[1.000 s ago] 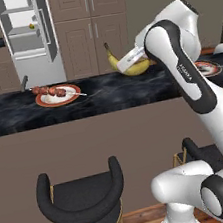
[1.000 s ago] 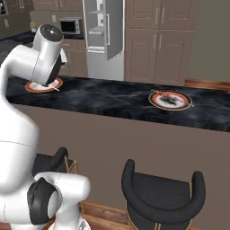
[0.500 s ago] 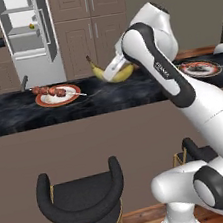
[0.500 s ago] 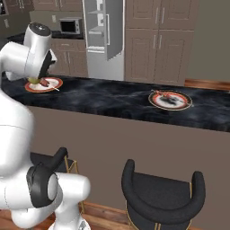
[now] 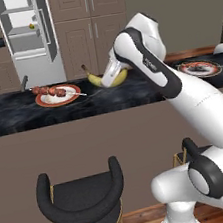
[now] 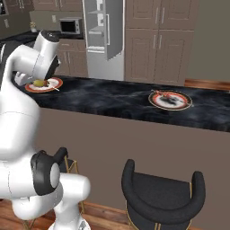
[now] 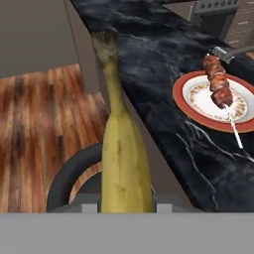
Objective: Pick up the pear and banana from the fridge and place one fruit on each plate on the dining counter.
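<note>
Banana (image 7: 121, 163) held in our pincer (image 5: 109, 78), above the black marble table (image 5: 13, 114).
We see the pincer clamped on the banana's lower part, its dark tip pointing away; the nearer plate (image 5: 56, 96), carrying a meat skewer (image 7: 218, 87), lies just beside the pincer, the other plate (image 5: 198, 68) well apart.

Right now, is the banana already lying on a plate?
No, the banana is held in the hand above the counter, to the right of the plate with the skewer.
</note>
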Available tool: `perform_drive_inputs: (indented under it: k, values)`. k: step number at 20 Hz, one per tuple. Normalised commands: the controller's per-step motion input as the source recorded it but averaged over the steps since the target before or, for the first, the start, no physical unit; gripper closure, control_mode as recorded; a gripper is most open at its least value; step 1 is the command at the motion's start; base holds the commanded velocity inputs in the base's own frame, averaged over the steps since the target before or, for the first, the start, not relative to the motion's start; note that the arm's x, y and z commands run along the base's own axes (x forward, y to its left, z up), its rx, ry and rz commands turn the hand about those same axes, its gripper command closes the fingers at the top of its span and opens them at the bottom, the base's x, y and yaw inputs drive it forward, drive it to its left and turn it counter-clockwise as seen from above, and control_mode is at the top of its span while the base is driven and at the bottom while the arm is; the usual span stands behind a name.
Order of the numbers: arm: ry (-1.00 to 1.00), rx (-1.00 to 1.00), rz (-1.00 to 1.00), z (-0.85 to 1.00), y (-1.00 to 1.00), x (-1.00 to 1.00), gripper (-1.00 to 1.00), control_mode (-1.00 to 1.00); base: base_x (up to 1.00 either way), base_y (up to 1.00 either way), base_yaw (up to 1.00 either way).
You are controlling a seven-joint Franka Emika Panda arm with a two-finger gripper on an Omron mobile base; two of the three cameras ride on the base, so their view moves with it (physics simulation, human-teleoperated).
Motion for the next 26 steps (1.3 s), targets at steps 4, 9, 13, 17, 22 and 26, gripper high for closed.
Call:
perform_drive_inputs:
  k: [4, 9, 13, 17, 22, 26]
  values:
    - [0.01, 0.0, 0.17, 0.0, 0.17, 0.45, 1.0, -1.0, 0.0, 0.0, 0.0]
    - [0.02, -0.04, 0.13, 0.0, 0.52, 0.18, 1.0, -1.0, 0.0, 0.0, 0.0]
    - [0.03, -0.08, 0.06, 0.0, 0.46, 0.02, 1.0, -1.0, 0.0, 0.0, 0.0]
    - [0.01, -0.09, 0.0, -0.12, 0.3, 0.0, 1.0, -1.0, 0.0, 0.0, 0.0]
    - [0.0, -0.08, 0.0, -0.27, 0.15, 0.0, 1.0, -1.0, 0.0, 0.0, 0.0]
    - [0.0, -0.05, 0.0, -0.31, 0.08, 0.0, 1.0, -1.0, 0.0, 0.0, 0.0]
